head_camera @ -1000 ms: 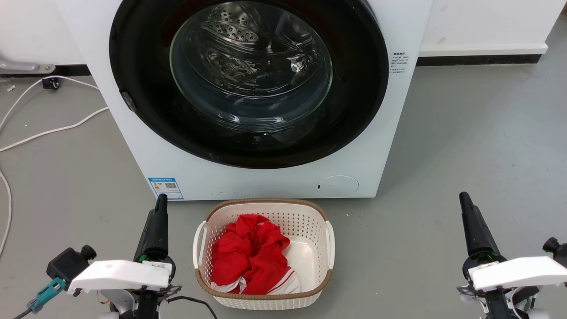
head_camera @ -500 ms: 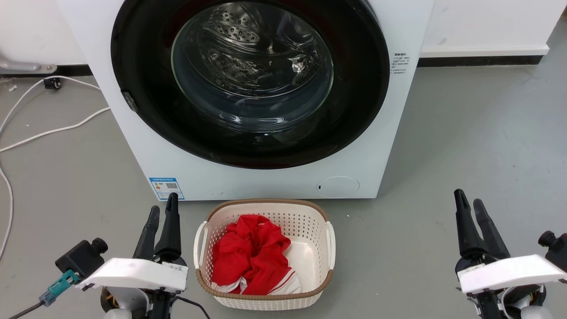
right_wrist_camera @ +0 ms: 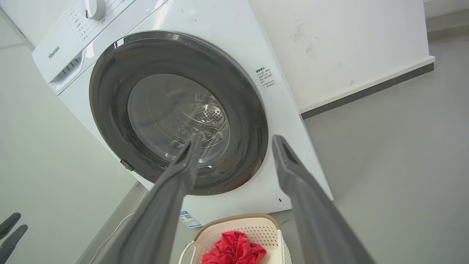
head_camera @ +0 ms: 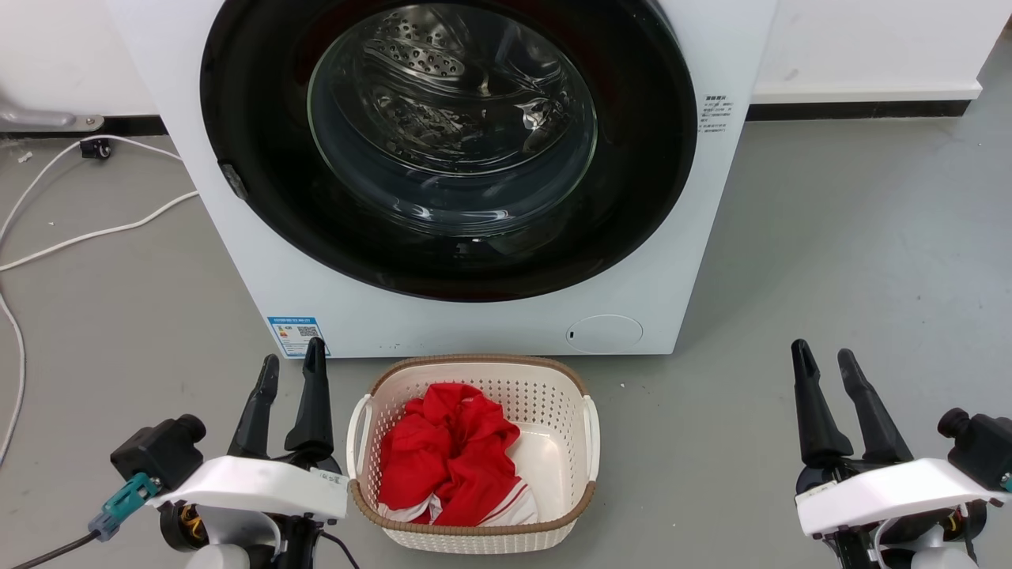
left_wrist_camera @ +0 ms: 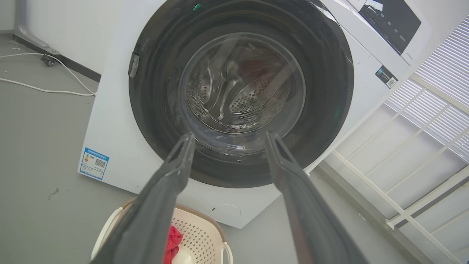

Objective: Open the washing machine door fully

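The washing machine [head_camera: 474,328] is a white box on the grey floor in front of me. Its washing machine door [head_camera: 261,158], a glossy black disc with a clear glass bowl, lies flat against the front, shut, with a small grey tab [head_camera: 231,180] on its left edge. My left gripper [head_camera: 293,353] is open and holds nothing, low on the left, well short of the machine. My right gripper [head_camera: 822,349] is open and holds nothing at the lower right. The left wrist view shows the door [left_wrist_camera: 154,91] beyond my left gripper [left_wrist_camera: 230,135]. In the right wrist view the door [right_wrist_camera: 110,110] lies past my right gripper [right_wrist_camera: 237,138].
A cream laundry basket [head_camera: 474,525] with red cloth [head_camera: 443,458] stands on the floor between my grippers, just before the machine. White cables [head_camera: 95,233] run across the floor at the left. A white railing [left_wrist_camera: 421,146] stands to the machine's right.
Both grippers have stayed open. Both arms have shifted slightly inward toward the basket.
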